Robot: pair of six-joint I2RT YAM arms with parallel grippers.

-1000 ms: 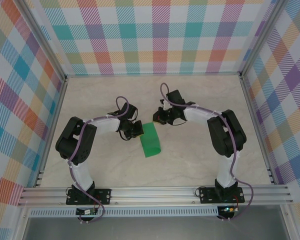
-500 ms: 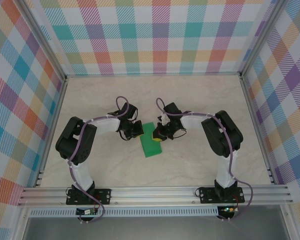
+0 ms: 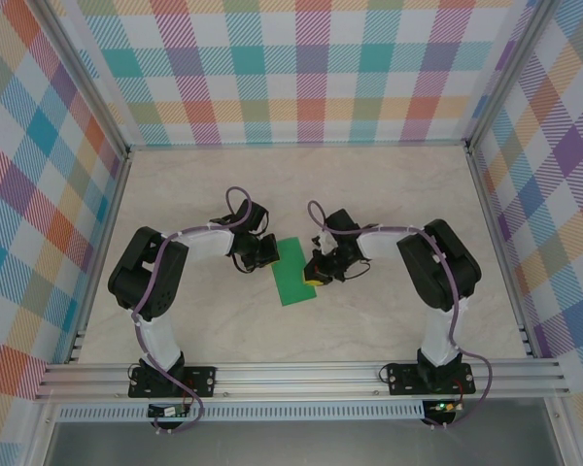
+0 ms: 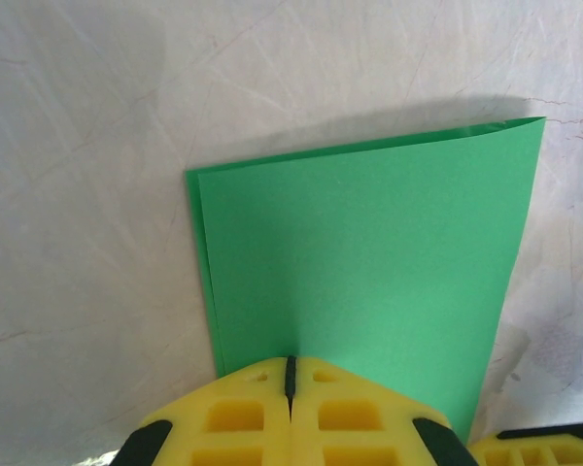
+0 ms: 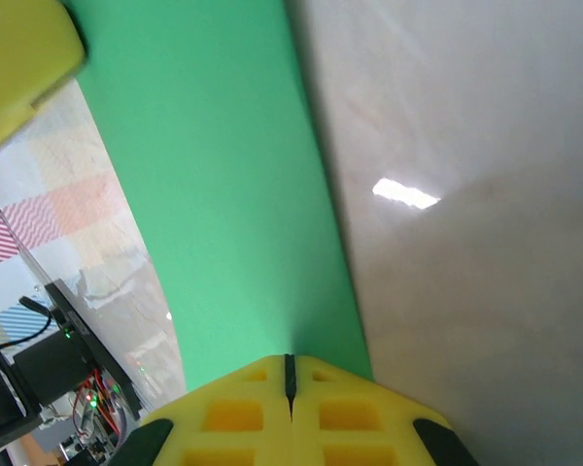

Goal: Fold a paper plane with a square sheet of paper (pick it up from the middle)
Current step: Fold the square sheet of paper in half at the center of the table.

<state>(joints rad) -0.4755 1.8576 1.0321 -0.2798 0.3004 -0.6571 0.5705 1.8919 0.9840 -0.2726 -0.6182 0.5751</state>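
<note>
As both jaws sit pressed together, square sheet of paper (folded) between them

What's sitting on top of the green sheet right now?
Two shut end effectors: the left end effector over one side, the right end effector over the opposite side. The sheet is folded double, so its upper layer covers most of the lower one. Paper beneath the tips is hidden.

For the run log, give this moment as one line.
paper: folded double, on table | left gripper: shut, at paper | right gripper: shut, at paper
</note>
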